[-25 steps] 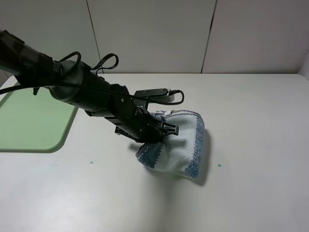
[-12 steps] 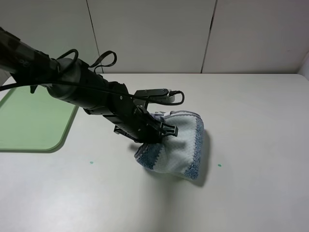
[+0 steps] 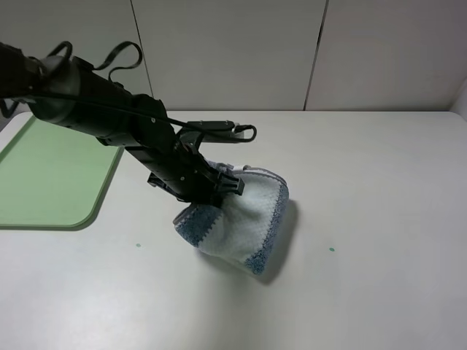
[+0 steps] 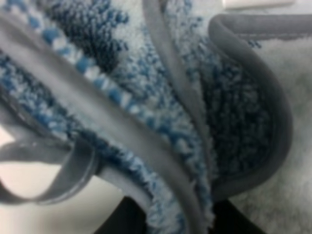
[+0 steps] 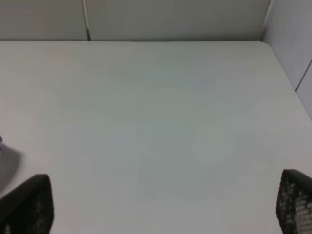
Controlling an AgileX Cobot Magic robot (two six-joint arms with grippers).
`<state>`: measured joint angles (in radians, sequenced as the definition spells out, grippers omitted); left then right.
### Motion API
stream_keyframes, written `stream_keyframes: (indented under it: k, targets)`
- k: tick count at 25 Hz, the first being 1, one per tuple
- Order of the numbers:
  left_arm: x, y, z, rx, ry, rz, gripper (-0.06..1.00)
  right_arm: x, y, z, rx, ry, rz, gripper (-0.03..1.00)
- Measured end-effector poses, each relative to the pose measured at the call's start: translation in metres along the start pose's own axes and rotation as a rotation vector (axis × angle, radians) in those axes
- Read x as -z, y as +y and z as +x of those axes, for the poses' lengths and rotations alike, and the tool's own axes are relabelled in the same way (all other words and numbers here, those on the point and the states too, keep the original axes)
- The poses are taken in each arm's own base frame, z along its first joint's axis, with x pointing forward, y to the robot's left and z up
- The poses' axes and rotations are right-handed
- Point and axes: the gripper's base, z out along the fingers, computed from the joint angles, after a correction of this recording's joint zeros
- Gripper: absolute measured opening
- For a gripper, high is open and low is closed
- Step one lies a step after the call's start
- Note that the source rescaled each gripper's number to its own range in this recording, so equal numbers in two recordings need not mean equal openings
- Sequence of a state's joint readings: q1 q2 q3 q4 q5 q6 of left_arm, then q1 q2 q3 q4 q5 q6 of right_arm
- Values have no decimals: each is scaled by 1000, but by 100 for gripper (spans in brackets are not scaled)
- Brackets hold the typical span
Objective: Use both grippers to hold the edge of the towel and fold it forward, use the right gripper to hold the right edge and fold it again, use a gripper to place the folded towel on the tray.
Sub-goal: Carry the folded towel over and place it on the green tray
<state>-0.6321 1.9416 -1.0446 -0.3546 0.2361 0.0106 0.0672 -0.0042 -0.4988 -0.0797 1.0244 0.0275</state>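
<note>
Gripping the towel (image 3: 244, 222), the left gripper (image 3: 219, 191) has its jaws pinched on the upper folds of the bundle, which hangs bunched from the grip with its lower end at or near the white table (image 3: 379, 219); contact there cannot be confirmed. Cloth is thick and looped, white with blue-grey bands, bordered by the edge of the towel (image 4: 280, 105), a smooth grey hem seen curving in layered folds in the left wrist view. Relative to the towel, the tray (image 3: 51, 182) lies well apart on the arm's side: flat, light green, rounded corner, low rim. Table surface between towel and tray is bare apart from a small green mark (image 3: 138, 245). The right gripper (image 5: 161, 204) shows only two black textured fingertips (image 5: 29, 202) spread wide over plain table, holding nothing.
</note>
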Motion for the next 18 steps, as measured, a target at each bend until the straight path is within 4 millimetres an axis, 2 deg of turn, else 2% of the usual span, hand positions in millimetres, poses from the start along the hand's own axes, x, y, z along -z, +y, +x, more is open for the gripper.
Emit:
stream_keyframes:
  k: [6,18]
  targets:
    - [31,24,-14,-13,-45,-40,14,0,0,0,-1,0,-2,100]
    - [63,87,-23,18,-41,-163,14,0,0,0,-2,0,-3,100]
